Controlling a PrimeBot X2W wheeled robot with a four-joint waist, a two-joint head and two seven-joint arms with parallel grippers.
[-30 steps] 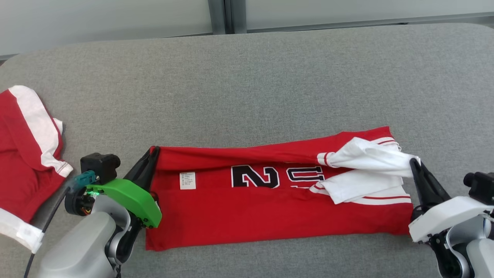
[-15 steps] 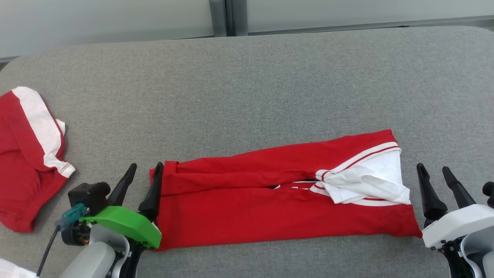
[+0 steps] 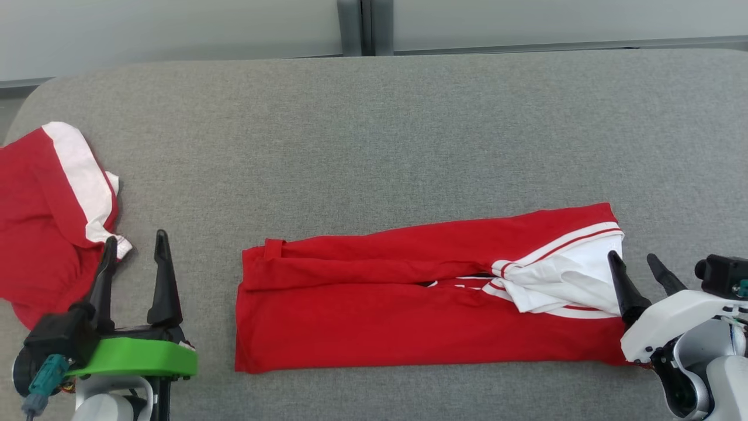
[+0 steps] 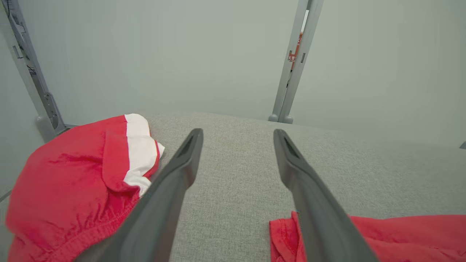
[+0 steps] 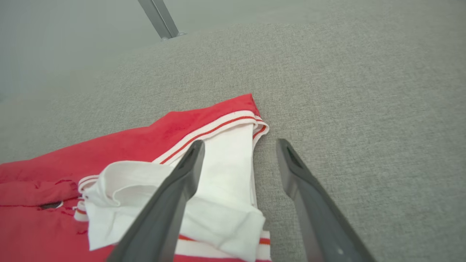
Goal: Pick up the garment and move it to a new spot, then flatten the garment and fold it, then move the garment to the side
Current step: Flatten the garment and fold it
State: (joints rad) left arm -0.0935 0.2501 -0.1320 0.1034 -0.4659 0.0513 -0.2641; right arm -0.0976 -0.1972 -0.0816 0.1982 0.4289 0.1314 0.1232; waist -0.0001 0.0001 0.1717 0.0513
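Observation:
The red garment lies folded into a long band on the grey table, its white sleeves bunched at the right end. My left gripper stands open well to the left of the garment's left edge, holding nothing. In the left wrist view that gripper points over bare table, with a corner of the garment at the lower right. My right gripper is open at the garment's right end. In the right wrist view its left finger hangs over the white sleeve and its right finger over table.
A second red and white garment lies crumpled at the table's left edge, just left of my left gripper, and is seen too in the left wrist view. The grey padded table stretches wide behind the garment. A pale wall with a metal post stands behind.
Both grippers have opened and let go of the garment, whose lifted edge now lies folded over. The left gripper has drawn off to the left. The head camera has shifted a little.

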